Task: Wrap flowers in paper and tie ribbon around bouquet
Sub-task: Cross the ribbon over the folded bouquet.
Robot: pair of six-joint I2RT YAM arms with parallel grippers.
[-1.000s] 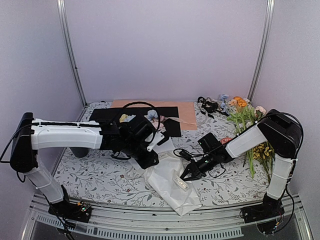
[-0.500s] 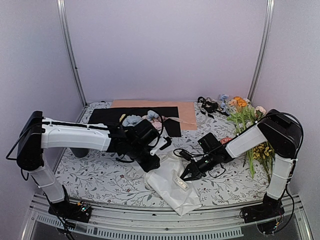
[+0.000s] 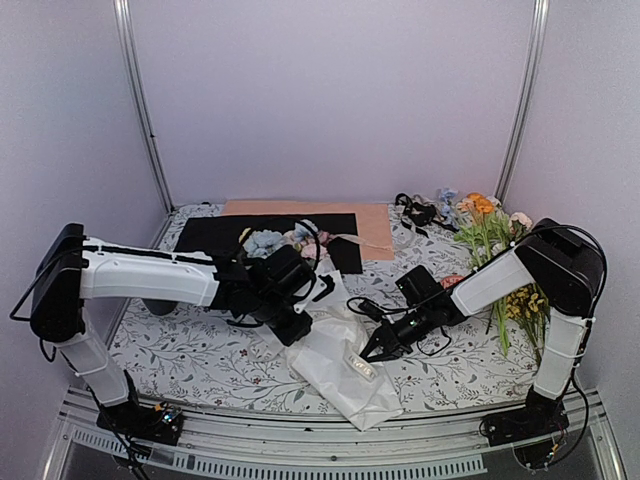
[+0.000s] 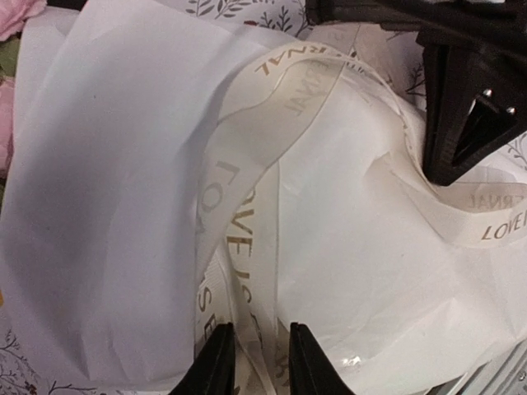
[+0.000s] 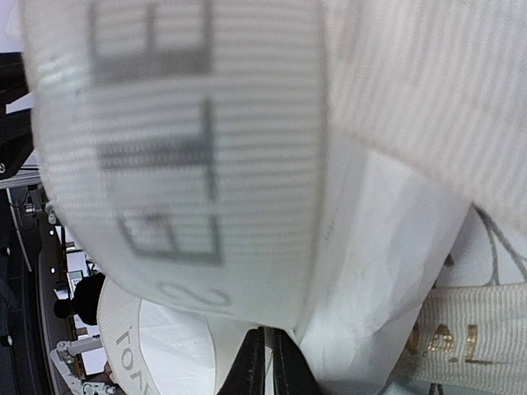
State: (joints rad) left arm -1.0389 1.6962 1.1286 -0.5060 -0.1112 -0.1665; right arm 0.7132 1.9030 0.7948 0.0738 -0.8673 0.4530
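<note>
Across the middle of the bouquet [image 3: 335,368], which lies on the leaf-printed tablecloth [image 3: 190,350] with its narrow end toward the arms' bases, the two grippers meet from either side. Seen from above, the left gripper [image 3: 297,330] sits at the cone's left flank and the right gripper [image 3: 377,351] at its right flank. The ribbon [image 3: 358,367] shows there only as a short lettered strip on the white paper [image 3: 318,355]. The flowers [image 3: 265,240] poke out of the bouquet's wide far end, over a black sheet [image 3: 205,232] with a peach sheet [image 3: 378,238] beyond it. Orange-and-yellow sprigs [image 3: 482,212] lie well to the bouquet's right.

The left wrist camera gives what the overhead one lacks. The cream ribbon, printed in gold letters, rises from between the left gripper's fingers [image 4: 218,366], arcs in a loop over the paper and runs to the right gripper's tip. The left jaws stand narrowly apart, not yet closed on the ribbon's strands between them.

The right wrist view is mostly blurred ribbon hanging close to the lens. Below it, the right jaws are pinched almost together on the ribbon, with paper just beside them.
</note>
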